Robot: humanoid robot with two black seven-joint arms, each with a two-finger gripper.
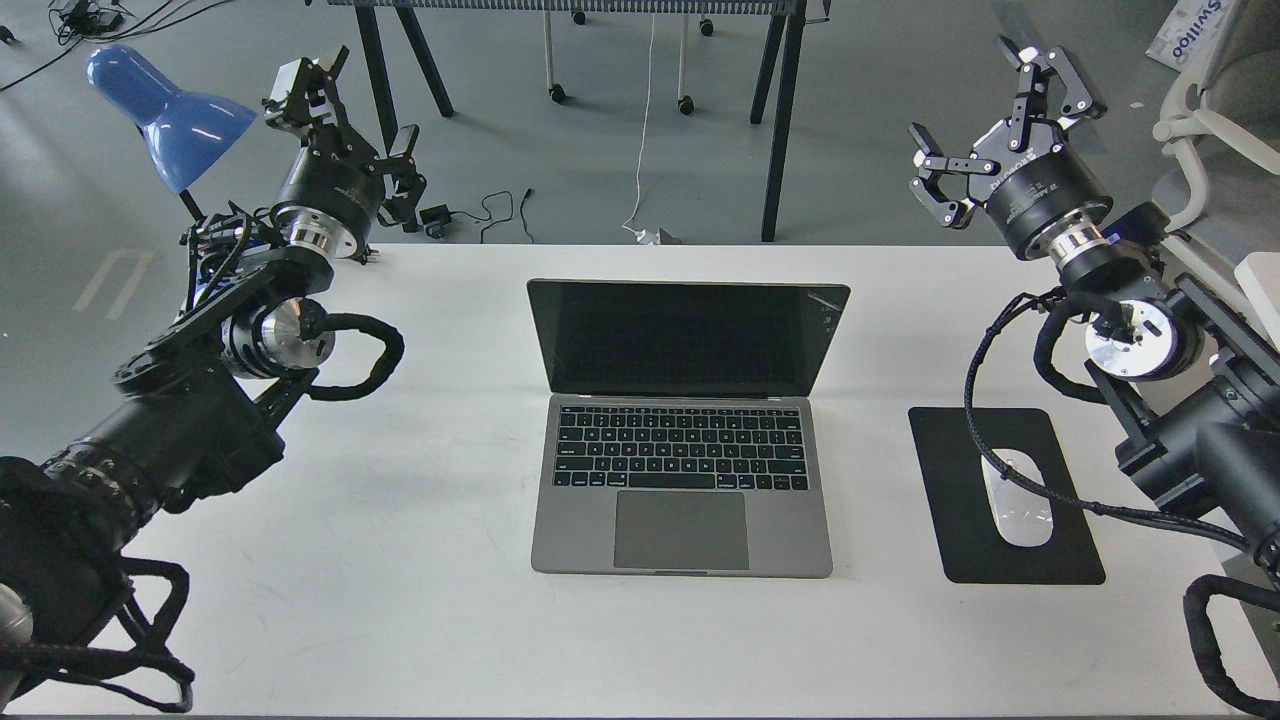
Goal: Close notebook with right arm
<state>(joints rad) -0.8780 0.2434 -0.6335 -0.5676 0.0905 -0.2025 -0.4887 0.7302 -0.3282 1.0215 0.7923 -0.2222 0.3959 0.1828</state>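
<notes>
Waiting wide-fingered, black right gripper (pixel 985 125) hangs clear of the open slim grey metal notebook (pixel 685 430).
Screen stands left and below those fingers, untouched; left gripper (pixel 345 110) also spread.

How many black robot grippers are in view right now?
2. The left gripper is raised over the white table's far-left corner, beside the blue lamp; the right gripper is raised far right.

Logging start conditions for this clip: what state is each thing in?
Slim grey metal laptop: lid open, screen dark.
Right gripper: open, empty, raised right of the laptop.
Left gripper: open, empty.
White mouse: resting on flat black mouse pad.
Blue desk lamp: unlit, as far as visible.
</notes>
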